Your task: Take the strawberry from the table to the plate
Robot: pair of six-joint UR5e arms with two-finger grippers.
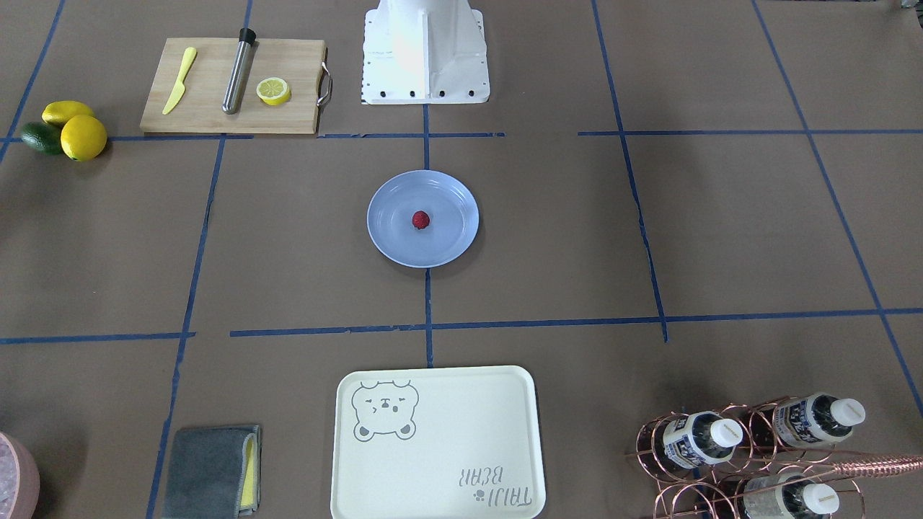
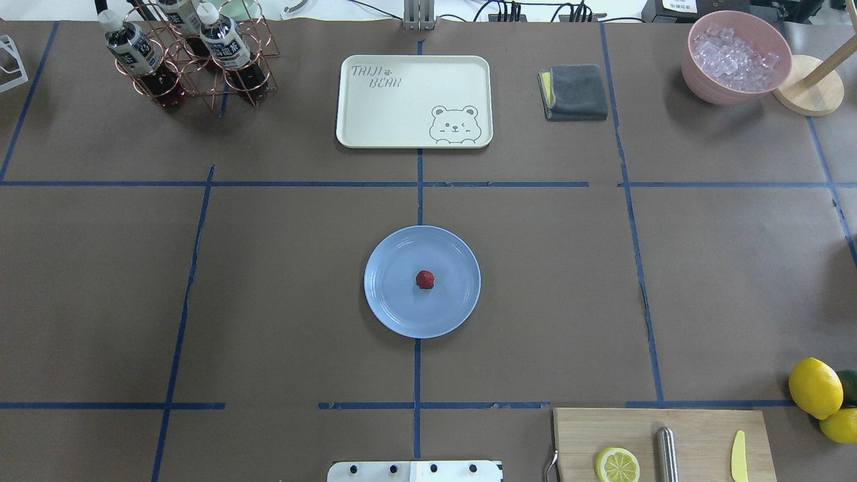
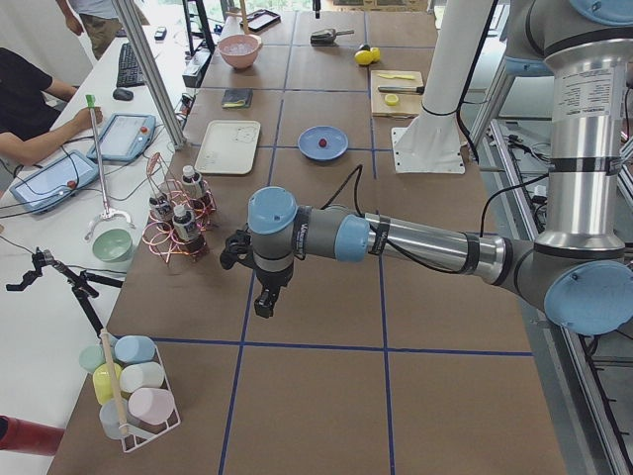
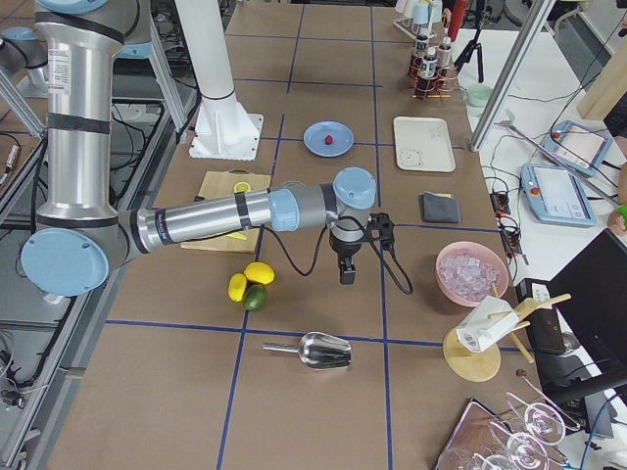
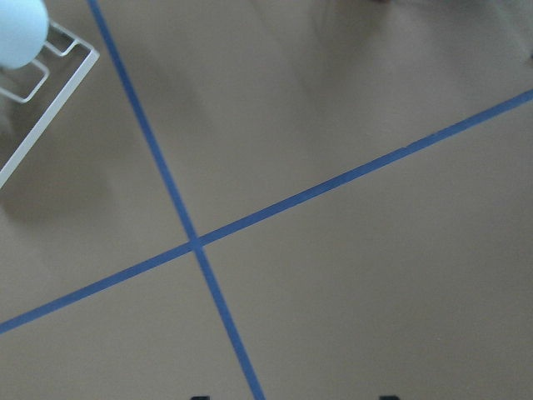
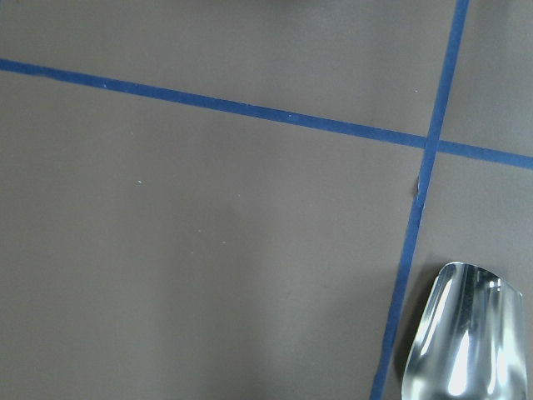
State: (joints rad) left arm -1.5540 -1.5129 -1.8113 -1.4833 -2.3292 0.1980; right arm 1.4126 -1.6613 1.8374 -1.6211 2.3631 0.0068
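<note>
The small dark-red strawberry (image 1: 421, 220) (image 2: 425, 280) lies near the middle of the light-blue plate (image 1: 389, 238) (image 2: 395, 308), which rests at the centre of the brown paper table (image 1: 649, 231). No gripper is near either one. My left gripper (image 3: 262, 302) hangs over bare table far to the robot's left, near the bottle rack; it is mostly open. My right gripper (image 4: 345, 272) hangs far to the robot's right, beside the lemons; its state is unclear. Both wrist views show mostly paper and tape lines.
A cutting board (image 2: 659, 442) holds a lemon half, a metal cylinder and a yellow knife. Lemons and a lime (image 1: 65, 130) sit beside it. Beyond the plate are the bear tray (image 2: 414, 100), a bottle rack (image 2: 187, 53), a grey cloth (image 2: 576, 92) and an ice bowl (image 2: 735, 57). A metal scoop (image 4: 318, 351) lies near my right gripper.
</note>
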